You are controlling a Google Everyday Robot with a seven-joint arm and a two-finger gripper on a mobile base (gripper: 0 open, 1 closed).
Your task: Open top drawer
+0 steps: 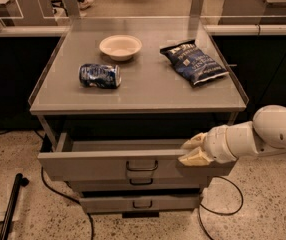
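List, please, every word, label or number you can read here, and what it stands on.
Nothing here can be read.
White lettering on the chip bag: too blurred to read.
Blue and white print on the can: too blurred to read.
No markings show on the bowl, the top drawer or the gripper at its front's right end.
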